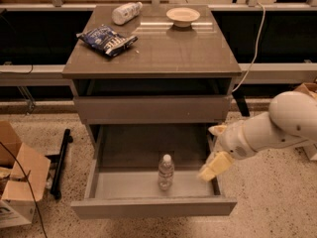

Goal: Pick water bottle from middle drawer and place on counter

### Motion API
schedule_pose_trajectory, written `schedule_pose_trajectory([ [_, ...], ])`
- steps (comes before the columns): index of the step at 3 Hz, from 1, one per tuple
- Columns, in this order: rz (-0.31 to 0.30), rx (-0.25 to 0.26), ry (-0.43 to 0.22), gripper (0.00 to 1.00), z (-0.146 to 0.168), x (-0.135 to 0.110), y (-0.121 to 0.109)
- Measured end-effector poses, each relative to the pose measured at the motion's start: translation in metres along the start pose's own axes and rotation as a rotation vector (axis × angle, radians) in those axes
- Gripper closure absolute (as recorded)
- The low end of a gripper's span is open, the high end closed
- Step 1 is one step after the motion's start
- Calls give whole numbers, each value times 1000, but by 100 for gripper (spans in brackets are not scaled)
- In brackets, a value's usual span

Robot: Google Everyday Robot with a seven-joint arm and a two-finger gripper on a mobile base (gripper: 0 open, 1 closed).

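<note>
The water bottle (pixel 166 171), clear with a white cap, stands upright near the front of the open middle drawer (pixel 153 207), which is pulled out below a closed drawer front. My gripper (pixel 215 148) is at the drawer's right side wall, to the right of the bottle and apart from it. Its two pale fingers are spread open and hold nothing. The white arm reaches in from the right. The counter (pixel 163 53) is the glossy top of the cabinet.
On the counter lie a white-wrapped bottle (pixel 125 12) at the back left, a blue snack bag (pixel 106 38) and a shallow bowl (pixel 183 16). A cardboard box (pixel 20 177) and a black stand (pixel 62 160) are on the floor at left. A white cable (pixel 255 48) hangs at right.
</note>
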State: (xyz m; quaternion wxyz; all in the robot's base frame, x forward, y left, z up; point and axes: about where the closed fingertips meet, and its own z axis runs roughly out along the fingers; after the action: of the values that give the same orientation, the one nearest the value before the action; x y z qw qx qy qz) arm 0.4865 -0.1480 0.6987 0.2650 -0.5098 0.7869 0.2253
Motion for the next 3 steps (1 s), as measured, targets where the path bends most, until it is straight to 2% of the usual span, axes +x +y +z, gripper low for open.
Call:
schedule_pose_trajectory([
  [1, 16, 12, -102, 0, 61, 12, -23],
  [2, 126, 5, -220, 0, 119, 34, -44],
  [3, 127, -16, -159, 0, 126, 44, -35],
])
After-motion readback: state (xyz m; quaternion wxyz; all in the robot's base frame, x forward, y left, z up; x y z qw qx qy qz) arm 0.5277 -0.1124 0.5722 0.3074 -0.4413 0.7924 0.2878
